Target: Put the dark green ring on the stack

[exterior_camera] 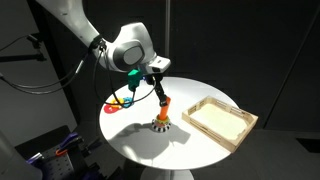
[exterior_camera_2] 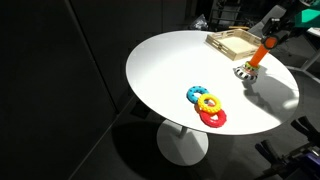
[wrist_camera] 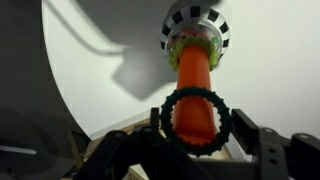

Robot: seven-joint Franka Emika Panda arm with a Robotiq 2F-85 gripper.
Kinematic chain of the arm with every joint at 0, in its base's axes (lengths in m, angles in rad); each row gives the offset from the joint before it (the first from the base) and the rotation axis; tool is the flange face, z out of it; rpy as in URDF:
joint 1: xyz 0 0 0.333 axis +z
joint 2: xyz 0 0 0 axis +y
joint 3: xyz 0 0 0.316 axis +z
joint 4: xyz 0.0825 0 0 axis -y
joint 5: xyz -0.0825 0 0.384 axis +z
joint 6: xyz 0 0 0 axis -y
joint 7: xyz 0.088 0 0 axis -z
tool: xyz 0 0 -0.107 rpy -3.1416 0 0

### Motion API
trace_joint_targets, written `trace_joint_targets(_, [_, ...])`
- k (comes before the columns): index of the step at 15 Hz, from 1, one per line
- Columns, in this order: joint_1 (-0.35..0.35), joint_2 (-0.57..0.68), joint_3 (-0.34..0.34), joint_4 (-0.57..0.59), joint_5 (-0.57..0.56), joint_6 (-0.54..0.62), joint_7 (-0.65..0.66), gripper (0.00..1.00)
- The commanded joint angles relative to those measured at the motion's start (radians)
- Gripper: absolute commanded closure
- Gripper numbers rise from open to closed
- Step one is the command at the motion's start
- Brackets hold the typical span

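Observation:
In the wrist view my gripper (wrist_camera: 195,125) is shut on the dark green ring (wrist_camera: 196,94), one finger on each side of it. The orange peg (wrist_camera: 195,68) of the stack shows through the ring's open centre, with its tip at the ring. A light green ring sits low on the peg, above the black-and-white base (wrist_camera: 196,20). In both exterior views the gripper (exterior_camera: 157,88) (exterior_camera_2: 270,40) hangs right over the peg (exterior_camera: 162,110) (exterior_camera_2: 257,57). The dark green ring is too small to make out there.
The round white table (exterior_camera: 130,140) (exterior_camera_2: 170,60) carries a pale wooden tray (exterior_camera: 222,120) (exterior_camera_2: 233,42) next to the stack. Blue (exterior_camera_2: 197,93), yellow (exterior_camera_2: 209,102) and red (exterior_camera_2: 213,117) rings lie together away from the peg, also visible in an exterior view (exterior_camera: 120,100).

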Motion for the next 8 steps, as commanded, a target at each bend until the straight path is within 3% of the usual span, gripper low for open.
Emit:
trace_joint_targets(1, [0.003, 0.045, 0.000, 0.041, 0.080, -0.009, -0.032, 0.53])
trace_joint_targets(8, [0.013, 0.043, 0.010, 0.041, 0.201, -0.019, -0.092, 0.53])
